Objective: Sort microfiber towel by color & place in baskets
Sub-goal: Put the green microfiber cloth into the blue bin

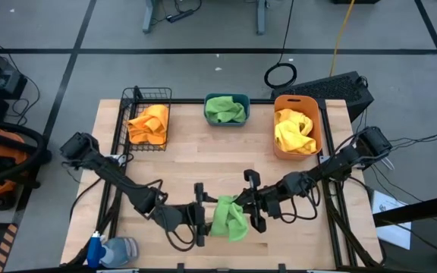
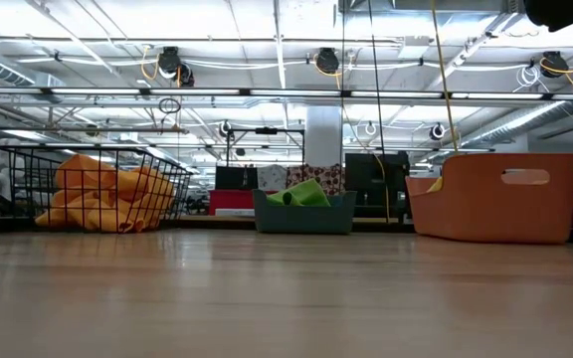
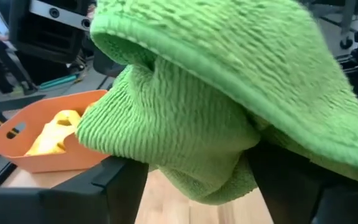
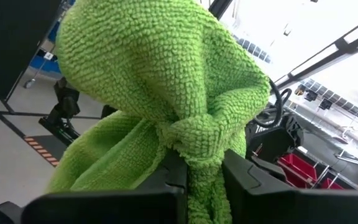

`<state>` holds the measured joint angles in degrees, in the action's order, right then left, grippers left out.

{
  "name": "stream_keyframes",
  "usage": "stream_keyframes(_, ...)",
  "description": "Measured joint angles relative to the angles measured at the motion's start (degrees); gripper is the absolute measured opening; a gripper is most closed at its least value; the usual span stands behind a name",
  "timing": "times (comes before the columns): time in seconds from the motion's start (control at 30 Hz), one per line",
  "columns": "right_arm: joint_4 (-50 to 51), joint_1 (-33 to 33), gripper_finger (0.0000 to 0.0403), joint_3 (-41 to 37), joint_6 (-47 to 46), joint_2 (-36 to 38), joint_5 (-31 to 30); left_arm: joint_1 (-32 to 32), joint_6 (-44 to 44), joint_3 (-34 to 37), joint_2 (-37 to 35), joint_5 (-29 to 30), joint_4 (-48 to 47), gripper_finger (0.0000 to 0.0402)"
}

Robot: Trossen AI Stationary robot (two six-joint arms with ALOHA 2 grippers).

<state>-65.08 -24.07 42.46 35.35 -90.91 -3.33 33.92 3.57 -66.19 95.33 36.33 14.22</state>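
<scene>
A green microfiber towel (image 1: 230, 217) is between my two grippers at the near middle of the table. My right gripper (image 1: 253, 203) reaches it from the right and is shut on it. My left gripper (image 1: 202, 215) faces it from the left and is open, its fingers wide apart on either side of the towel (image 3: 191, 124). Along the far edge stand the black wire basket (image 1: 136, 97) with orange towels, the teal tub (image 1: 227, 99) with a green towel, and the orange bin (image 1: 297, 101) with yellow towels. My right gripper pinches a gathered, bunched part of the green towel (image 4: 199, 142) between its two fingers, several layers together, coming from the table's right side. The rest of the towel balloons out beyond the fingers. My left gripper: the towel drapes between and over its open fingers (image 3: 124, 183); I cannot tell whether they touch it.
A blue-capped spray bottle (image 1: 112, 250) lies at the table's near left corner. Bare wood lies between the grippers and the three baskets. In the low view the baskets stand in a row: wire basket (image 2: 28, 184), tub (image 2: 304, 217), bin (image 2: 495, 199).
</scene>
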Motion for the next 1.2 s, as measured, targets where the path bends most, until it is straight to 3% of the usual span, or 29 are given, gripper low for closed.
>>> stream_keyframes(0.13, 0.00, 0.37, 0.0034, 0.00, -0.11, 0.00, -0.04, -1.66, 0.23, 0.00, 0.00, -1.87, -0.04, 0.0226)
stream_keyframes(0.27, 0.02, 0.44, 0.0034, 0.00, -0.49, 0.00, -0.97, -2.06, 4.04, 0.00, 0.00, -1.74, -0.37, 0.0125)
stream_keyframes(0.37, -0.26, -0.11, 0.0046, 0.00, -7.43, 0.01, -9.52, -2.06, 5.62, 0.00, -0.01, -1.53, -1.08, 0.0030)
stream_keyframes(0.4, 0.02, -0.29, 0.0055, 0.00, -10.15, 0.16, -13.16, -2.04, 5.81, 0.00, -0.21, -0.90, -1.46, 0.0018)
stream_keyframes(0.47, 2.13, -0.88, 0.0083, 0.00, -14.50, 0.69, -18.22, -2.00, 5.88, 0.00, -0.41, 1.36, -2.02, 0.0018)
stream_keyframes(0.57, 3.59, -1.63, 0.0140, 0.02, -20.51, 0.76, -20.80, -1.75, 5.99, -0.02, -0.61, 6.49, -4.89, 0.0018)
stream_keyframes(0.83, 4.54, -2.83, 0.0277, 0.02, -33.14, 0.74, -20.75, -1.75, 6.25, -0.02, -0.81, 17.16, -7.67, 0.0007)
stream_keyframes(1.03, 8.63, -3.19, 0.0320, 0.02, -36.21, 0.74, -20.33, -2.08, 5.99, -0.02, -1.37, 22.40, -7.12, 0.0007)
stream_keyframes(1.2, 9.57, -2.80, 0.0324, 0.02, -36.28, 0.74, -20.70, -2.67, 5.84, -0.04, -1.31, 20.81, -4.67, 0.0006)
